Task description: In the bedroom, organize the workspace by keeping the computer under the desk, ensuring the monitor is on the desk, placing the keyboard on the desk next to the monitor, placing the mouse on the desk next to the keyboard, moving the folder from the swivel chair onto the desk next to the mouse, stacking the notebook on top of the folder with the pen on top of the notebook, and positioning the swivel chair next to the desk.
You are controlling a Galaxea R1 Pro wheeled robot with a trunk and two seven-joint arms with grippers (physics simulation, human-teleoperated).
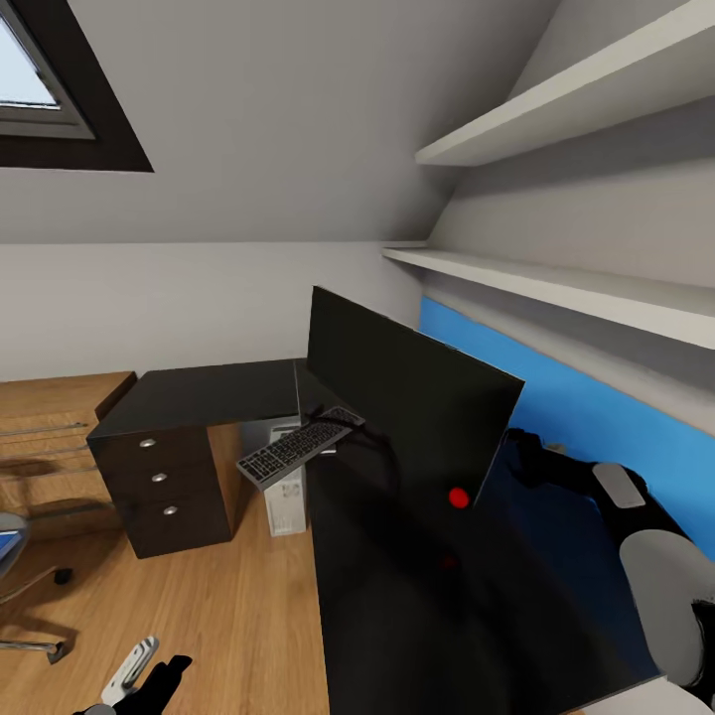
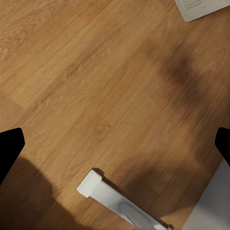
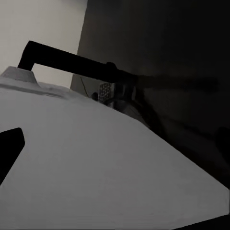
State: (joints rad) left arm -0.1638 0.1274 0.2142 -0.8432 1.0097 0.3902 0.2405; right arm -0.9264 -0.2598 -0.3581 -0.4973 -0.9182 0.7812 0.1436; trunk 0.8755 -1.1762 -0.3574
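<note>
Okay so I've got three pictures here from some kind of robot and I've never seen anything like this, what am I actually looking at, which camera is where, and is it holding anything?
This is a simulated two-armed robot on wheels, steered by a person.

The big picture is from a camera on its head, looking down at a black desk with a blue back panel. On the desk stands a black monitor, tilted at an angle. A dark keyboard lies at the desk's edge, partly sticking out past it. A pale computer stands on the floor below. The swivel chair peeks in at the left edge.

The other two pictures come from cameras near each gripper. The left gripper hangs open over the wooden floor, holding nothing. The right arm reaches behind the monitor; its picture is too dark to tell whether that gripper holds anything.
</note>
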